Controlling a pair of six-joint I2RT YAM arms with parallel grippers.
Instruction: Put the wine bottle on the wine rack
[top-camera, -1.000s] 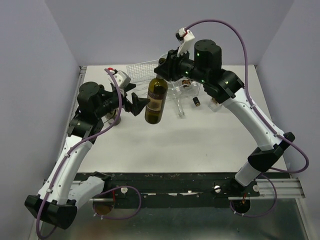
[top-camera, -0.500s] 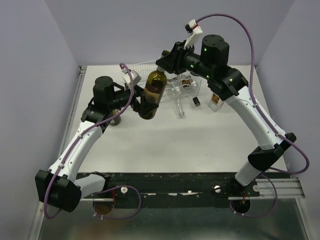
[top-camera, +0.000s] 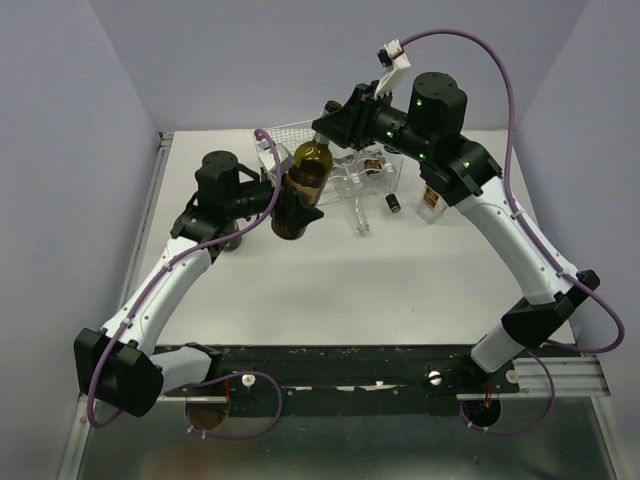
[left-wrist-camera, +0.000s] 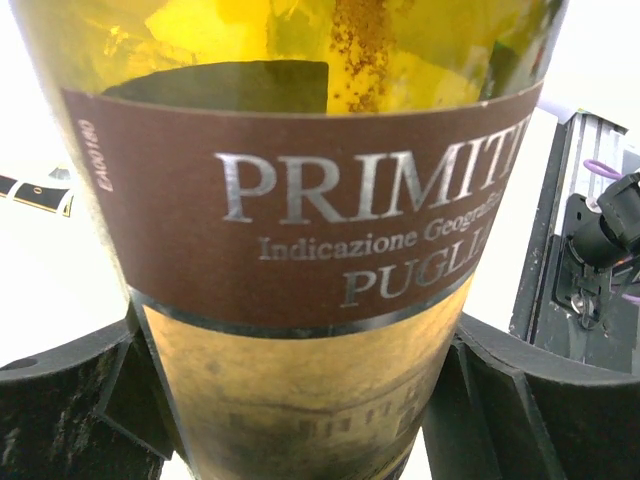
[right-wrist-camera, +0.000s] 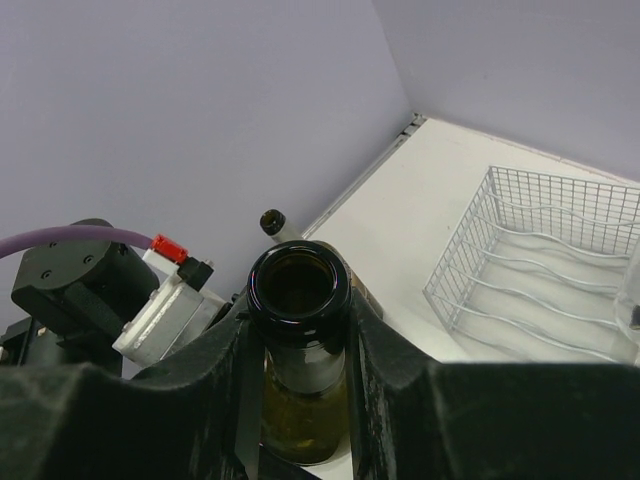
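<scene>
One wine bottle (top-camera: 303, 190) is held above the bench (top-camera: 400, 290), nearer than the wine rack (right-wrist-camera: 540, 260), its neck clamped by the right hand (right-wrist-camera: 300, 340). Its brown label (left-wrist-camera: 300, 200) is legible only in the left wrist view, flanked by the left hand (left-wrist-camera: 300, 400); whether that grips cannot be told.

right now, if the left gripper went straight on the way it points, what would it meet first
The wine bottle: its labelled body sits between the left gripper's fingers; whether they touch is unclear.
</scene>
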